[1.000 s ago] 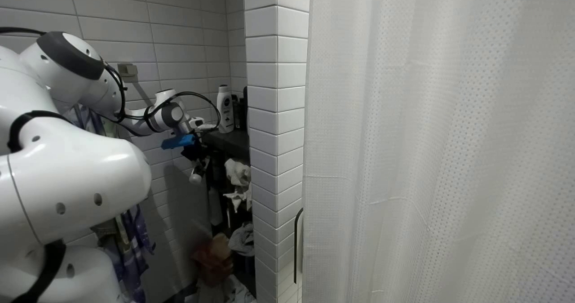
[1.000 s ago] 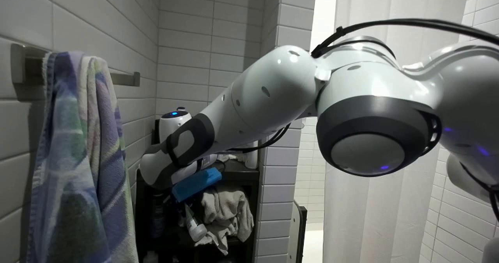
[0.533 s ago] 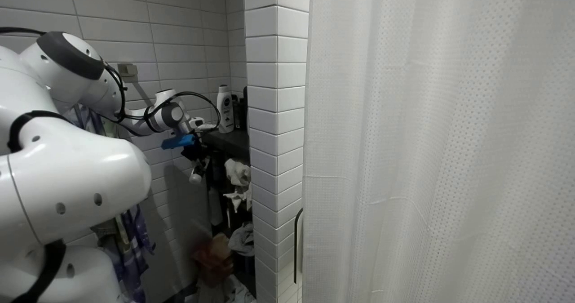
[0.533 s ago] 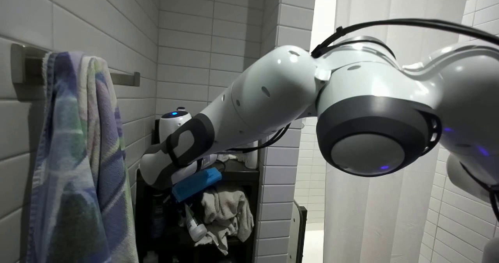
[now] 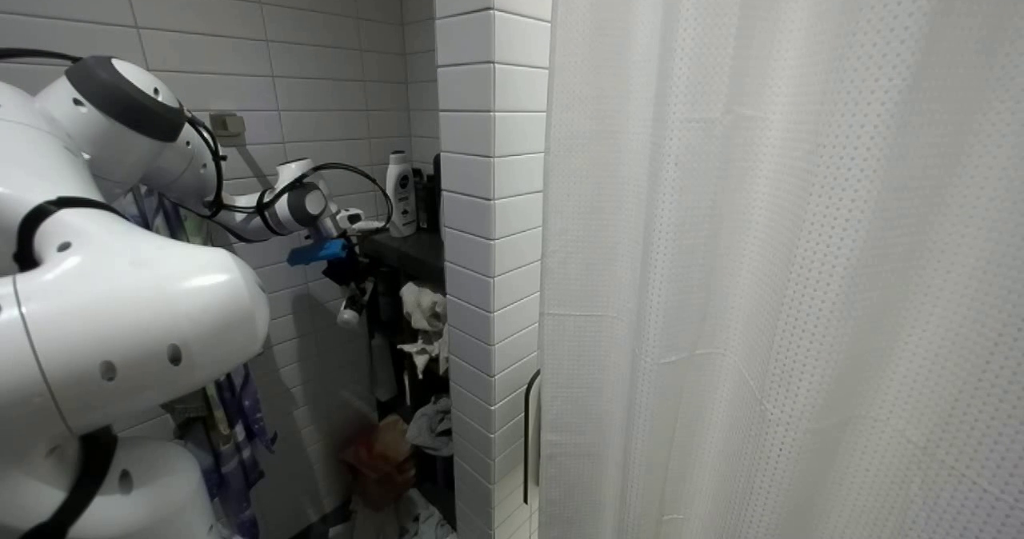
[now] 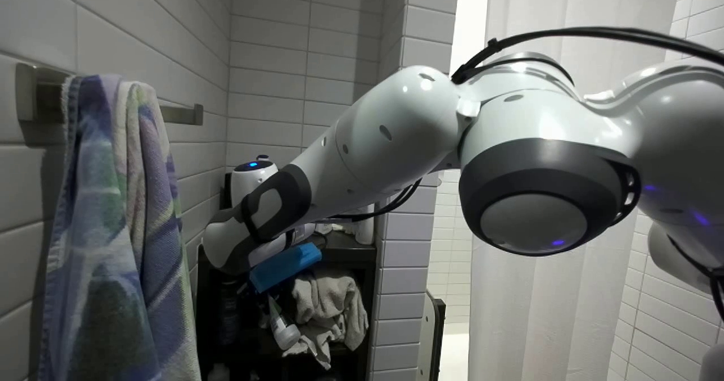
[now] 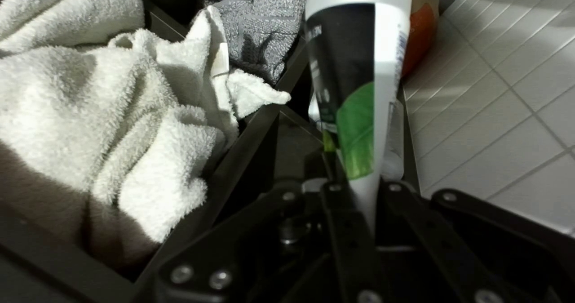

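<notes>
A white tube (image 7: 343, 69) with a black label and a green leaf sits in my gripper (image 7: 361, 187), which is shut on its narrow flat end in the wrist view. Its wide white capped end points away from the fingers. An exterior view shows the tube (image 6: 283, 327) hanging tilted below the blue wrist part (image 6: 285, 265), in front of a dark shelf unit (image 6: 345, 256). The gripper (image 5: 348, 273) is small and dark in an exterior view, with the tube's white cap (image 5: 348, 317) beneath it. Where the finger pads meet the tube is partly hidden in shadow.
Pale towels (image 7: 112, 91) and a grey cloth (image 7: 260, 24) lie in shelf compartments beside the tube. A white bottle (image 5: 402, 195) stands on the shelf top. A patterned towel (image 6: 113, 228) hangs from a wall rail. A tiled pillar (image 5: 492, 243) and shower curtain (image 5: 760, 243) stand nearby.
</notes>
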